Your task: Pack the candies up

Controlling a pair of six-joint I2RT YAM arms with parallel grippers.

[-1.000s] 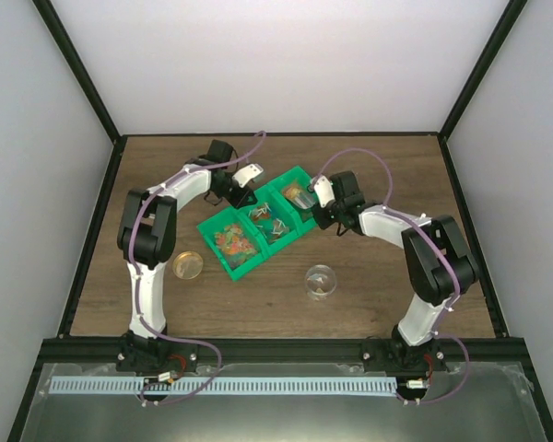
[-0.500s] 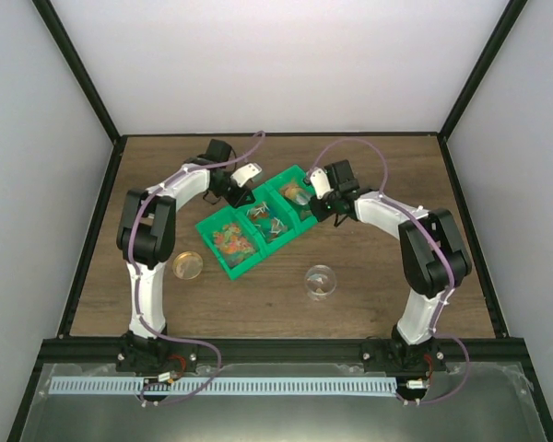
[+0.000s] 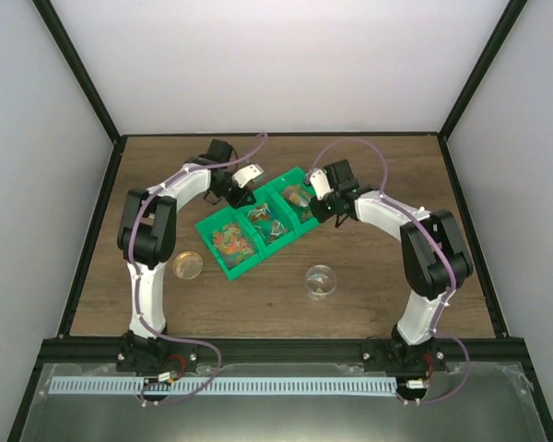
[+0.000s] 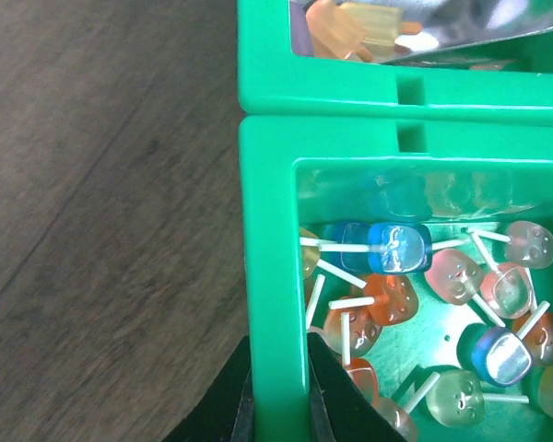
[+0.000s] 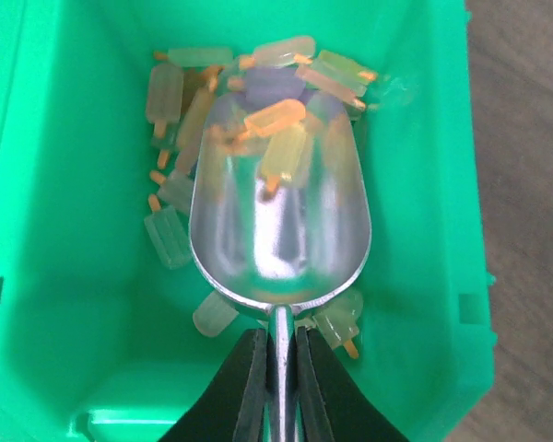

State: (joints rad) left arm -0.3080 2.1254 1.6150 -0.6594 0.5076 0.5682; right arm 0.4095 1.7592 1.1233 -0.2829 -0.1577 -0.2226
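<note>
Right arm: the right gripper [image 5: 278, 373] has its jaws closed tight on the thin handle of the polished metal scoop [image 5: 278, 230]. The scoop lies inside the end compartment of the row of three green plastic bins [image 5: 55, 304]. In the right wrist view its long axis runs 6 to 12 o'clock, with the handle at 6 and the open mouth at 12.

The small pale popsicle-shaped candies [image 5: 275, 118], in green, yellow and orange, are heaped at 12 o'clock from the gripper, against the far wall of that compartment. A few lie in the front of the scoop bowl. Others sit along its 9 o'clock side and a couple under the heel near 6. The rear of the bowl is bare.

Left arm: the left gripper [image 4: 278, 401] is nearly closed, pinching a side wall of the middle compartment, one finger outside and one inside. Judged to be bracing the row. That compartment holds round translucent lollipops on white sticks [image 4: 387, 249].

Top view: a clear round plastic cup [image 3: 321, 281] stands on the brown wooden worktop [image 3: 378, 295] at about 6 o'clock from the right gripper, well apart from the bins. The right arm is the nearer one. The cup seems to hold something orange, though it is too small to be sure.

Judgement: the load sits at the lip. The next move would be a push along the axis toward 12, then a level lift and a carry back toward 6. If the mouth dips, the load could spill.
</note>
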